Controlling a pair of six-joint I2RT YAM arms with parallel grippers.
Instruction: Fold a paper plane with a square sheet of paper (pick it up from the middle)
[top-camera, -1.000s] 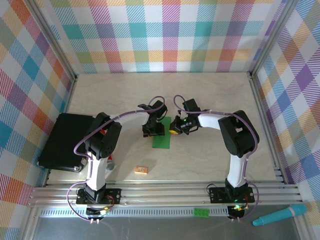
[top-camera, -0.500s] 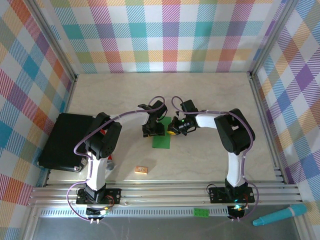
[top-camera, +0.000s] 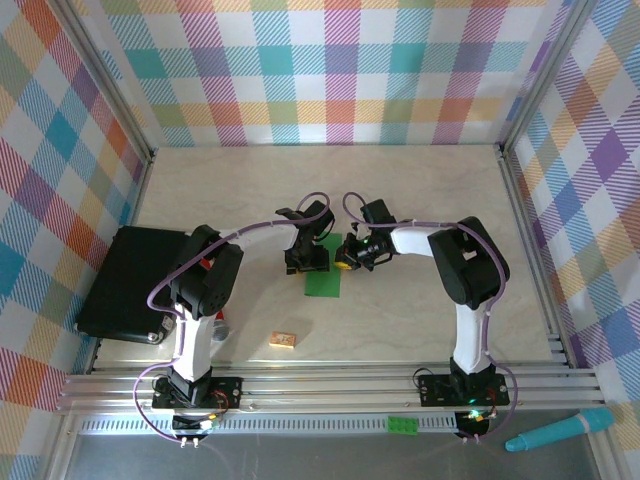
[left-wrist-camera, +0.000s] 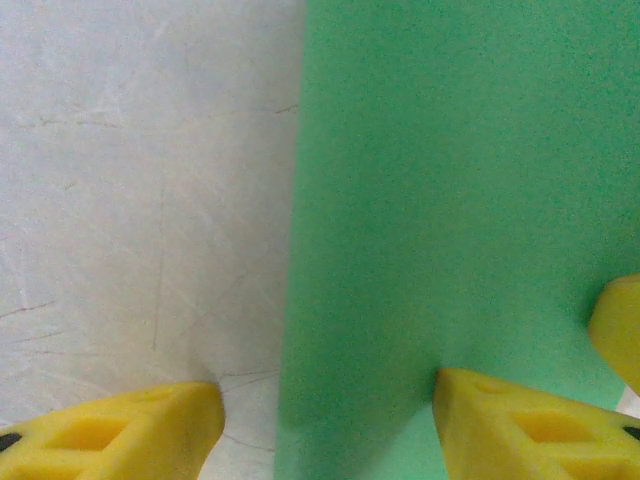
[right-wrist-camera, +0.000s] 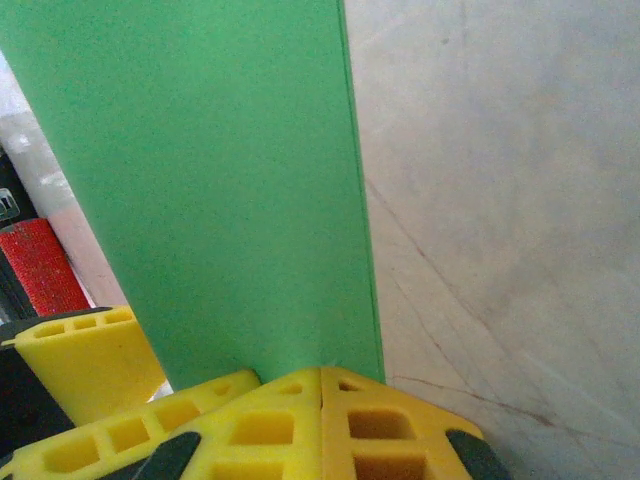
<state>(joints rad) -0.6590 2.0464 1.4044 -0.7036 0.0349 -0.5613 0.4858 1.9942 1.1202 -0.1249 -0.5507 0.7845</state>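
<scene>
Elbow of right arm (top-camera: 470, 263) further left than before; green sheet (top-camera: 325, 282) unmoved.

Matt green paper sheet (left-wrist-camera: 450, 180), scratched pale tabletop (left-wrist-camera: 140, 200), metal rails (top-camera: 330, 388)

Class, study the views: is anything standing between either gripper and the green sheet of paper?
Nothing visible. The left gripper stands open astride one edge of the square sheet of paper; the right gripper, shut, has its tips at another edge.
</scene>
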